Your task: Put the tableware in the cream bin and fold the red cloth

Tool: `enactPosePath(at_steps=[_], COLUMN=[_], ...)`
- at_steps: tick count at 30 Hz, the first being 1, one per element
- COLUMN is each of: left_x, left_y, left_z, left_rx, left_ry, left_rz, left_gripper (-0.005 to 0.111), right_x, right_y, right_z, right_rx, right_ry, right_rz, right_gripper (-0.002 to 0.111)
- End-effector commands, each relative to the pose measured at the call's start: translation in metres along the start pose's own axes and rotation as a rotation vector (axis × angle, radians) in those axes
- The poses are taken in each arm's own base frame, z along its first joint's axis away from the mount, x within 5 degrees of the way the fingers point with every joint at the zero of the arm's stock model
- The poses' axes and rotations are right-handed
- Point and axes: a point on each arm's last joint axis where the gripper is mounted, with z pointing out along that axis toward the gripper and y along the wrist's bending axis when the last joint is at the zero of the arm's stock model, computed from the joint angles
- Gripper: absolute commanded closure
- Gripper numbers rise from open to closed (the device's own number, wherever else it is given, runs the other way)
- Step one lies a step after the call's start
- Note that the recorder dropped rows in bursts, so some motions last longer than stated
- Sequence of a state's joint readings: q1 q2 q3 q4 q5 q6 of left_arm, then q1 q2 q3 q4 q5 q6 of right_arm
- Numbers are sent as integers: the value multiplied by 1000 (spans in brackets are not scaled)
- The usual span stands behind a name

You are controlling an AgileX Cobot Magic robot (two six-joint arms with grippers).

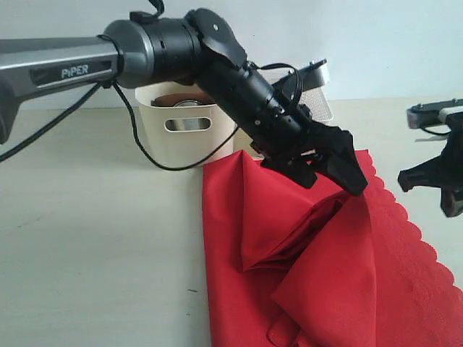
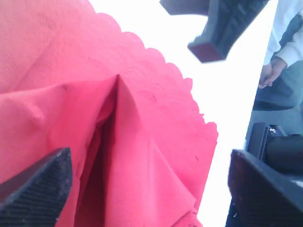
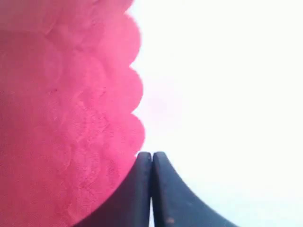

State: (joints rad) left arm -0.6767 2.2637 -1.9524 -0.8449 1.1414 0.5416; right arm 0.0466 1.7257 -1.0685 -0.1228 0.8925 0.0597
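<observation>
The red cloth [image 1: 325, 282], plain and bright, lies on the desk [image 1: 94, 238], rucked into a peaked fold mid-sheet. Its scalloped edge is on the right, and its long axis runs from the cream bin [image 1: 155, 126] toward the camera. A brown plate [image 1: 168, 98] and steel cup [image 1: 190, 104] show inside the bin. The left gripper [image 1: 333, 181] has its jaws spread wide above the fold, gripping nothing. The right gripper [image 3: 151, 161] has its jaws pressed together, empty, beside the scallops.

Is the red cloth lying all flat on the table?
No, the red cloth is bunched up into a raised, peaked fold in its middle instead of being spread flat on the table.
</observation>
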Motion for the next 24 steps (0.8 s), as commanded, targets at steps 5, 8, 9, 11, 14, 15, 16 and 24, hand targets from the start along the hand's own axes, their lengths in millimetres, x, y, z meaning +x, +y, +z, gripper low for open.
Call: enactPosePath(at_steps=[5,8,9,11,14,15,16,24], left_x=[0,9,12,23,51,59,63,86], left_y=[-41,-25,-23,-18,-6,-2,1,-5], left_z=[-87,-123,-129,-143,-159,-163,-165,-182], left_rx=[-338,-538,-543,-555,-571,-578,-586,-678], left_ry=[39,11,8,10,51,49,38,-101], left_rz=[91,-66,-78,-104,-152,-152,-153,34], left_gripper=[22,22,22,22,22,22,22,22], right_x=[8,16,18,23,32,35,37,54], right_y=[28,55,62,83,114,123,128,170], right_z=[-76,-81,-81,-80,-82,-82,-83,-52], right_rx=[-364,-575,-577,-571,-537,-516,-505,-319], right_ry=[-301,-308,-305,-309,-331,-338,-344,-384], right_rz=[-102,-279,-320,-453,-667,-726,-756,-1086], right_gripper=[108,106,104,92,69,62,58,41])
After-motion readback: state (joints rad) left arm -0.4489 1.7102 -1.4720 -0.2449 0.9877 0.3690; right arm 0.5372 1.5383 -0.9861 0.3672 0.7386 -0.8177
